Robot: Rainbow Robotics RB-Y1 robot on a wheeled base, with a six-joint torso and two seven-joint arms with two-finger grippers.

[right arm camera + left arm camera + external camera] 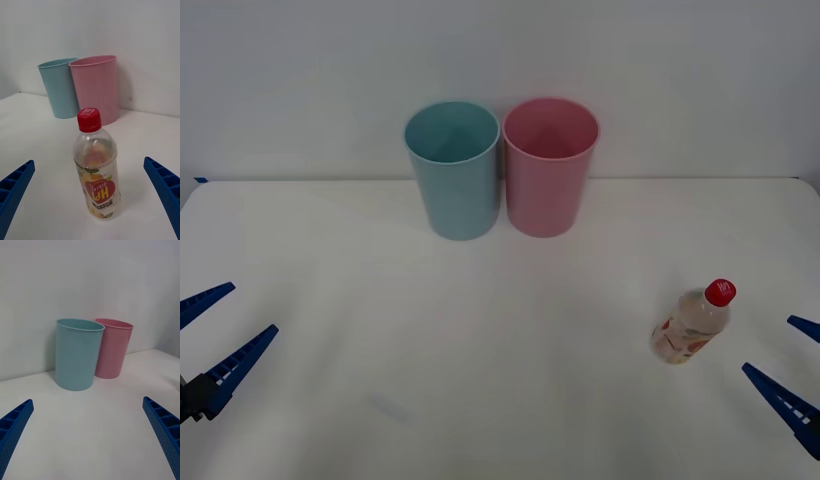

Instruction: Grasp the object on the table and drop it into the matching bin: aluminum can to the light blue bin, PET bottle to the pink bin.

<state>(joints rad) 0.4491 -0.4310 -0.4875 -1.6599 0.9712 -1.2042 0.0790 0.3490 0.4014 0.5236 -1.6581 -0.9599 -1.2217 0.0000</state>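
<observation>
- Your target, the small clear plastic PET bottle [692, 325] with a red screw cap and a pale label with pink-orange print, stands upright on the wide plain white table [480, 350], just ahead of your right gripper [792, 366] and a little to its inner side.
- In the right wrist view the bottle [96, 165] sits between the two blue ribbed fingers [165, 187] but beyond their tips, touching neither.
- Your right gripper is spread wide and has hold of nothing; it hangs low over the table's near right edge.
- Past the bottle from that gripper, well apart from it, you see the tall round pink plastic bin [549, 166], upright against the back wall.
- The tall round light blue plastic bin [453, 169] stands just beside the pink one, on the side farther from your right gripper; whether their rims touch you cannot tell.
- Your left gripper [208, 335] waits at the near left of the table, fingers wide apart and empty, well apart from the bottle, facing the two bins [78, 352].
</observation>
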